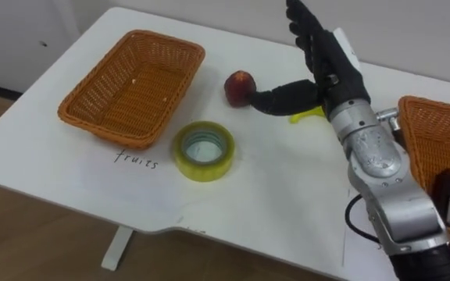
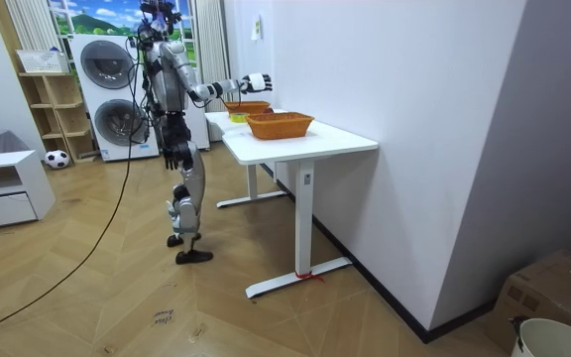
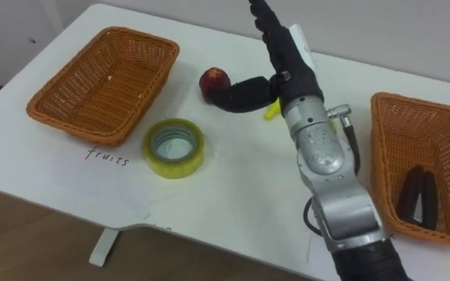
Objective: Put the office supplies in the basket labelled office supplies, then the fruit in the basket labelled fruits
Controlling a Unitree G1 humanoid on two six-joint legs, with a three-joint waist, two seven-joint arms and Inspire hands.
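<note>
The white bench (image 1: 272, 179) carries all work items; in the room view the robot stands at its long side with the right arm extended over the top. The fruit basket (image 1: 131, 86) sits at 9 o'clock on the bench and holds no fruit. The supplies basket (image 3: 420, 133) sits at 3 o'clock and contains dark items (image 3: 416, 195). The right hand (image 1: 334, 70) is positioned between the two baskets. Its fingers (image 1: 303, 27) are straight and point to 12 o'clock, its thumb (image 1: 287, 97) is splayed toward 9 o'clock, and it grips nothing. The left hand (image 2: 171, 151) hangs at the robot's side; it is open. The yellow tape roll (image 1: 201, 168) lies flat at 7 o'clock from the right hand, near the fruit basket. The red fruit (image 1: 239, 86) rests on the bench at 9 o'clock from the right palm, with the thumb tip at its 4 o'clock edge; contact cannot be confirmed. The fruit is roughly round, so it has no long axis to align with. A small yellow-green item (image 1: 307, 115) lies just below the thumb, partly covered. The right hand is the nearer one. Judged next step: close it around the fruit, then carry the fruit toward 9 o'clock to the fruit basket.
</note>
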